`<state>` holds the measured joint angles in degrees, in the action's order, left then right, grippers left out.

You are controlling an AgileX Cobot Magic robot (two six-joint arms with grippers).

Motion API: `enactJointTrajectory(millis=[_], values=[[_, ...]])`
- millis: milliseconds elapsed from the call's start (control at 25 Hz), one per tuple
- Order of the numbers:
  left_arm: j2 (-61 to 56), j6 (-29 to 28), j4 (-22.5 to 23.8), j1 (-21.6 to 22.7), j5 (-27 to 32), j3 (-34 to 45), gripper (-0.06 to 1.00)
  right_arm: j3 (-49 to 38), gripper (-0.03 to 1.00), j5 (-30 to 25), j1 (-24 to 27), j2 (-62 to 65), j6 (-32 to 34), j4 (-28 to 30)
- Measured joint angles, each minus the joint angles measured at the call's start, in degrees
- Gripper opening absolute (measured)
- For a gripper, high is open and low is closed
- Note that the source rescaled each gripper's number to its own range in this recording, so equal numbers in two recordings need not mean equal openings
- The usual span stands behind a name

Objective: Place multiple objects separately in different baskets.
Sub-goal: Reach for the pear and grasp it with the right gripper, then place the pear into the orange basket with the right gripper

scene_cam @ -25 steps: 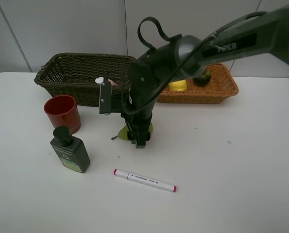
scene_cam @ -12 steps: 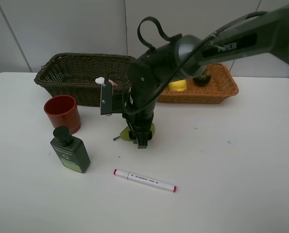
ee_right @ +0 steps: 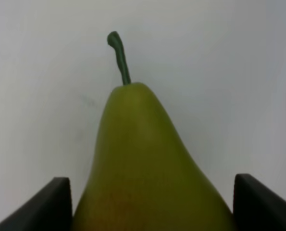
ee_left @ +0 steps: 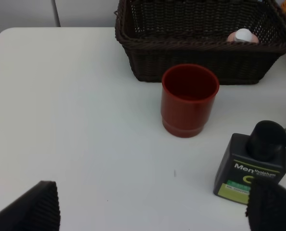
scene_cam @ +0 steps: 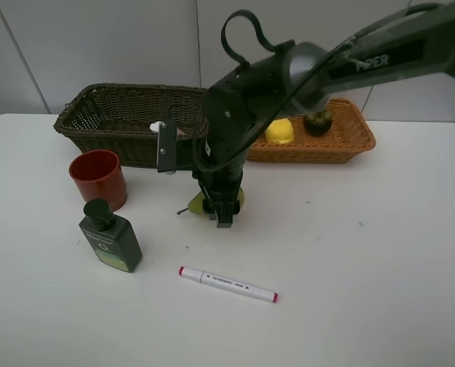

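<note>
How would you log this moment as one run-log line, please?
right tool: closed on pear | left tool: open, empty | lemon: in tan basket

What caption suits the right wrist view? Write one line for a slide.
Right gripper closed on a green pear, stem pointing away from the camera, over the white table.

Right arm (scene_cam: 388, 60): "PIPER". Dark green bottle (ee_left: 251, 169): "Men", rest unclear.
</note>
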<state>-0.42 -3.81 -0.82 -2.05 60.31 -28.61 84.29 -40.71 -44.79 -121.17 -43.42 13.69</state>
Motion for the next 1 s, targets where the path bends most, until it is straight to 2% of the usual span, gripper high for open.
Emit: enactJointTrajectory(millis=[400, 680, 1000], values=[[0.0, 0.0, 0.0, 0.0, 0.0, 0.0, 1.00, 0.0, 0.67, -1.7, 0.0, 10.3, 0.0, 2.3], [0.0, 0.0, 0.0, 0.0, 0.0, 0.0, 1.00, 0.0, 0.67, -2.3, 0.3, 16.4, 0.0, 6.2], [0.0, 0.0, 0.0, 0.0, 0.0, 0.0, 1.00, 0.0, 0.67, -1.9, 6.9, 19.1, 1.5, 7.2]])
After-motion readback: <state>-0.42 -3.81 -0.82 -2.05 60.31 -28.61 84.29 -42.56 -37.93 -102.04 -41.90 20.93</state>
